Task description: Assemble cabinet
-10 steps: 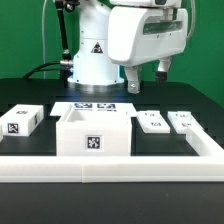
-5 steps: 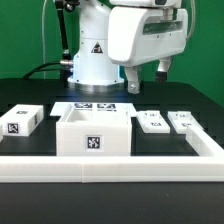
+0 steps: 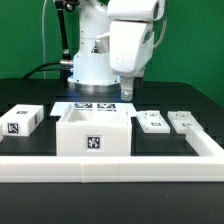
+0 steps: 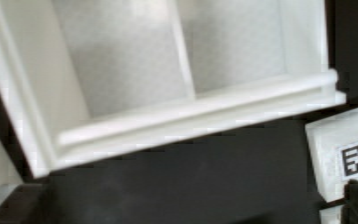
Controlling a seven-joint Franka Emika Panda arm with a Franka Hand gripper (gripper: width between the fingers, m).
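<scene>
Exterior view gives me the cabinet in loose pieces on the black tabletop (image 3: 30,92). The white plastic open-topped box body (image 3: 95,133) sits mid-table toward the near edge, and a small white tagged block (image 3: 22,120) lies toward the exterior view's left edge. One flat white knobbed front panel (image 3: 153,121) and a second knobbed front panel (image 3: 184,121) lie side by side toward the exterior view's right edge. The gripper (image 3: 127,95) hangs above the far side of the box body, over the end of the marker board (image 3: 95,105). I see nothing in it, and its jaws stand fully open. I judge the box body stiff, hollow and light, with smooth walls likely to slip. I would pinch one wall at the rim, clear of the tag. The panels look thin, better taken across their edges than by the knobs. Wrist view looks into what I take to be the box body (image 4: 194,110): bare white inside, with nothing in the part it shows.
</scene>
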